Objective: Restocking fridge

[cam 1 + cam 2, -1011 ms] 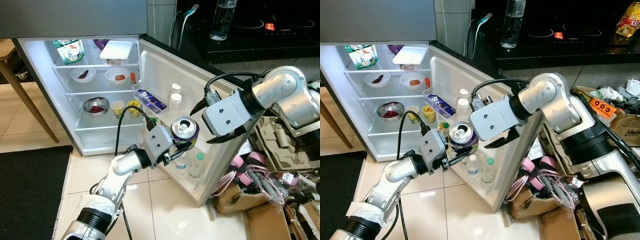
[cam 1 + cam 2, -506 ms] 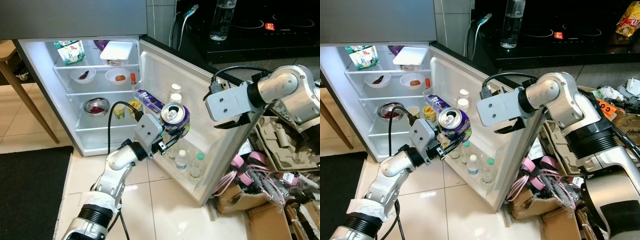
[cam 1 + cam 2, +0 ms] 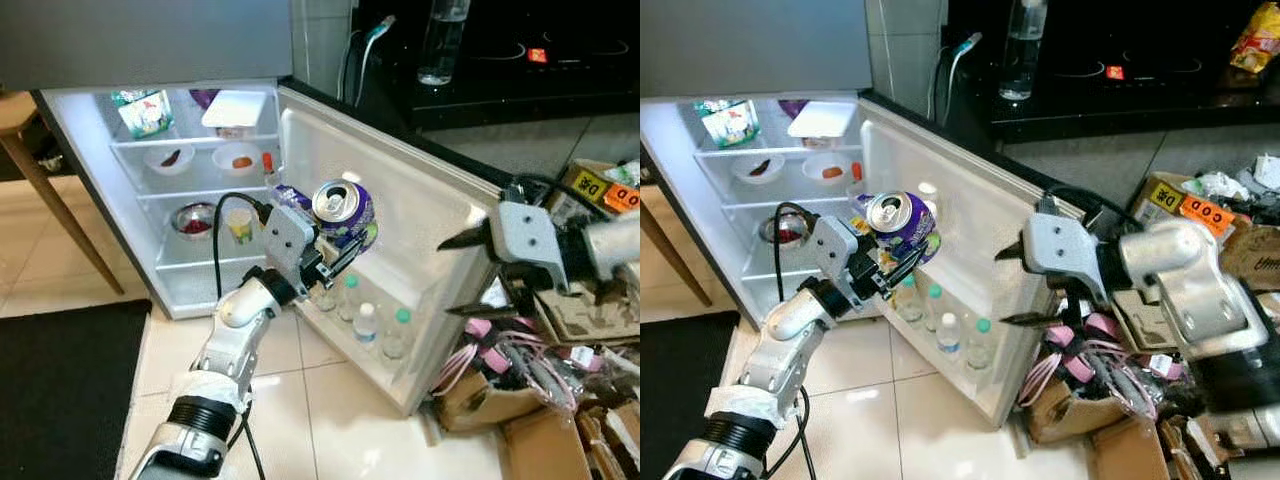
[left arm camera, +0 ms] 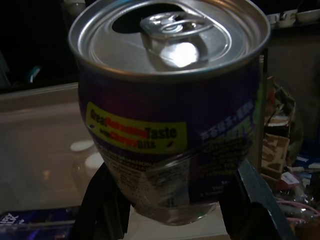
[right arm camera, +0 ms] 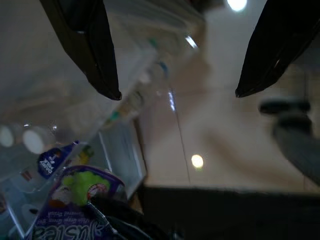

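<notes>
The small fridge (image 3: 100, 200) stands open, its door (image 3: 420, 225) swung toward me. My left gripper (image 3: 338, 255) is shut on an opened purple drink can (image 3: 343, 210), held upright and slightly tilted in front of the door's inner side, above the door shelf with small bottles (image 3: 366, 322). In the left wrist view the can (image 4: 170, 115) sits between both fingers (image 4: 102, 205). My right gripper (image 3: 446, 278) stands open and empty to the right of the door's outer edge; its wrist view looks past the fingers (image 5: 90, 45) at the can (image 5: 75, 212).
Inside the fridge, shelves carry a carton (image 3: 142, 108), a white tub (image 3: 238, 108) and bowls (image 3: 195, 218). Cardboard boxes and pink cables (image 3: 520, 365) crowd the floor at right. A black mat (image 3: 60, 390) lies at left by a wooden table leg (image 3: 60, 225). A water bottle (image 3: 440, 40) stands on the dark counter.
My left gripper has carried the can up and left toward the door's upper part. The right arm has pulled back to the right and lower, away from the can. The view shifted slightly.
</notes>
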Controlling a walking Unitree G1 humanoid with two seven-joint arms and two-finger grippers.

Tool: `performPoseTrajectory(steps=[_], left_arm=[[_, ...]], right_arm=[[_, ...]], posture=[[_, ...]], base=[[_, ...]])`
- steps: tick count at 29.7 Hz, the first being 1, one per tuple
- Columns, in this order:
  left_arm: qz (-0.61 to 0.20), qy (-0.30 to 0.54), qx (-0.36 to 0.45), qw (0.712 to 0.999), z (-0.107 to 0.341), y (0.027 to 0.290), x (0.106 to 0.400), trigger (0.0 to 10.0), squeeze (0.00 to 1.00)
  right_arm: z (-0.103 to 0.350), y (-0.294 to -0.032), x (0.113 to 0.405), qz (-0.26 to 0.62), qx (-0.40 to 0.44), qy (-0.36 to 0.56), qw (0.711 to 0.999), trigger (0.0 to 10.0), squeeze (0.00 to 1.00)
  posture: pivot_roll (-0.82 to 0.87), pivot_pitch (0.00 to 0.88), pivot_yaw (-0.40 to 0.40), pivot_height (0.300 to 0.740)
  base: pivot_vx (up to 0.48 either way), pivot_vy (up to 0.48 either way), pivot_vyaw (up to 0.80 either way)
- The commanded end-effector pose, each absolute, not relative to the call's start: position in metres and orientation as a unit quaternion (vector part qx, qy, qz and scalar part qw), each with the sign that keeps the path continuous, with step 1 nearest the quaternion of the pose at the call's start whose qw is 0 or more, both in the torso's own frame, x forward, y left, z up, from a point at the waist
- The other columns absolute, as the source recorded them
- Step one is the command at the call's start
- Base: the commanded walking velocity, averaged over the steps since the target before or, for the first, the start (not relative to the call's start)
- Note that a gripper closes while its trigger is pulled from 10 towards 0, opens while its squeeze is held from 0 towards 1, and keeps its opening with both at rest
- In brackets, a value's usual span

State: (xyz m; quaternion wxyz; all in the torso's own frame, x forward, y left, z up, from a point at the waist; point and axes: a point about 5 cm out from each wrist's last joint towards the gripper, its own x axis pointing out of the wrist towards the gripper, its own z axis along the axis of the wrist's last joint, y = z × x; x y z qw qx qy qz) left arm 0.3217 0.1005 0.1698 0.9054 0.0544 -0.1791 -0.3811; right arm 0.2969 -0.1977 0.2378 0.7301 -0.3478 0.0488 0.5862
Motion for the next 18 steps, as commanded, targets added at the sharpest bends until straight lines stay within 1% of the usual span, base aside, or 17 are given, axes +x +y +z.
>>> performPoseTrajectory(steps=[1,2,3,5,6,8,9,12,14,15,18], left_arm=[[-0.379,-0.18,0.046,0.906,0.17,0.101,0.323,10.0,0.0],[-0.379,-0.179,0.04,0.907,0.17,0.101,0.324,10.0,0.0],[-0.379,-0.179,0.04,0.907,0.17,0.101,0.324,10.0,0.0],[-0.38,-0.176,0.027,0.908,0.169,0.101,0.325,10.0,0.0],[-0.38,-0.176,0.027,0.908,0.169,0.101,0.325,10.0,0.0],[-0.378,-0.17,0.006,0.91,0.166,0.1,0.325,10.0,0.0],[-0.378,-0.17,0.006,0.91,0.166,0.1,0.325,10.0,0.0],[-0.374,-0.158,-0.009,0.914,0.158,0.099,0.328,10.0,0.0],[-0.373,-0.153,-0.01,0.915,0.156,0.098,0.33,10.0,0.0],[-0.372,-0.152,-0.01,0.916,0.156,0.098,0.331,10.0,0.0],[-0.372,-0.151,-0.011,0.916,0.156,0.098,0.333,10.0,0.0]], right_arm=[[0.236,-0.197,0.295,0.577,-0.323,0.034,0.749,10.0,0.0],[0.23,-0.198,0.296,0.568,-0.316,0.038,0.759,10.0,0.0],[0.23,-0.198,0.296,0.568,-0.316,0.038,0.759,10.0,0.0],[0.214,-0.202,0.296,0.543,-0.301,0.059,0.782,10.0,0.0],[0.214,-0.202,0.296,0.543,-0.301,0.059,0.782,10.0,0.0],[0.197,-0.201,0.293,0.523,-0.267,0.077,0.806,10.0,0.0],[0.197,-0.201,0.293,0.523,-0.267,0.077,0.806,10.0,0.0],[0.177,-0.204,0.289,0.487,-0.224,0.099,0.839,10.0,0.0],[0.169,-0.208,0.289,0.464,-0.211,0.11,0.853,10.0,0.0],[0.166,-0.209,0.288,0.456,-0.206,0.113,0.859,10.0,0.0],[0.164,-0.209,0.288,0.451,-0.202,0.114,0.862,10.0,0.0]], posture=[[-0.21,0.034,0.021,0.74],[-0.21,0.035,0.024,0.74],[-0.21,0.035,0.024,0.74],[-0.22,0.039,0.027,0.74],[-0.22,0.039,0.027,0.74],[-0.22,0.046,0.031,0.74],[-0.22,0.046,0.031,0.74],[-0.23,0.051,0.045,0.74],[-0.23,0.053,0.048,0.74],[-0.24,0.057,0.052,0.74],[-0.24,0.057,0.052,0.74]], base=[[0.0,0.0,0.0],[0.0,0.0,0.0],[0.0,0.0,0.0],[0.0,0.0,0.0],[0.0,0.0,0.0],[0.0,0.0,-0.73],[0.0,0.0,-0.73],[0.0,0.0,-0.73],[0.0,0.0,-0.73],[0.0,0.0,-0.73],[0.0,0.0,-0.73]])
